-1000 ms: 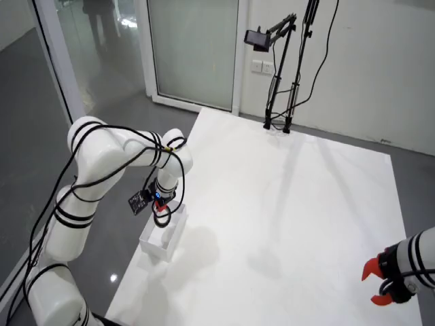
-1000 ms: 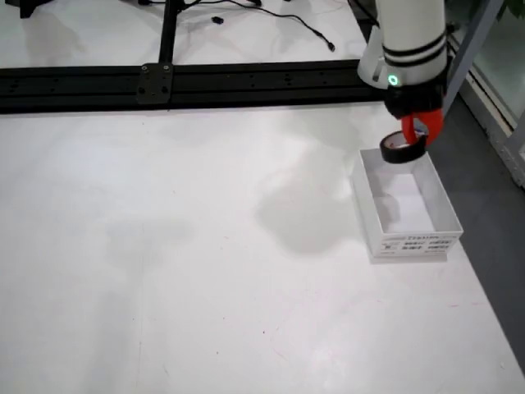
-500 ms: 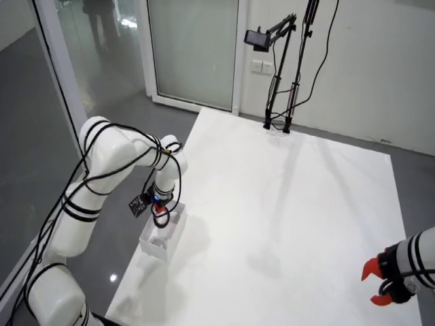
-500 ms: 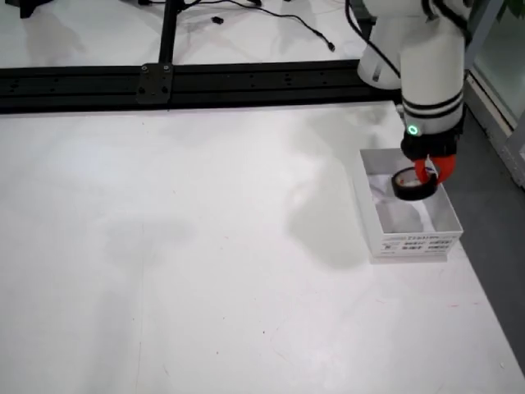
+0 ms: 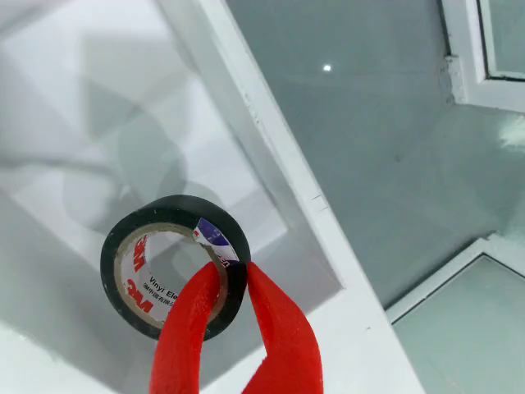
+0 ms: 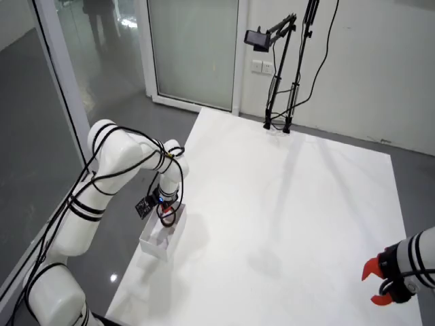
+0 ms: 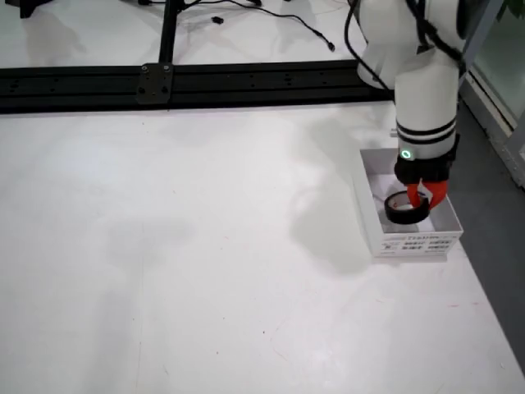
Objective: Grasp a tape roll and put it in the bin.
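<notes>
In the view that rides on the gripper, a black vinyl tape roll (image 5: 172, 212) with a white printed core hangs over the inside of the white bin (image 5: 279, 139). My red-fingered gripper (image 5: 232, 275) is shut on the roll's wall, one finger inside the ring and one outside. From the side, the gripper (image 7: 425, 197) is lowered into the open-topped white bin (image 7: 410, 242) at the table's right edge, and the roll (image 7: 402, 217) sits low between the bin's walls. In the view from above, the gripper (image 6: 165, 210) reaches down into the bin (image 6: 155, 244) at the table's left edge.
A second arm's red gripper (image 6: 380, 282) rests at the table's lower right in the view from above. A black rail (image 7: 205, 82) runs along the table's far side in the side view. A camera stand (image 6: 279, 68) is at the back. Grey floor (image 5: 394, 123) lies just beyond the bin.
</notes>
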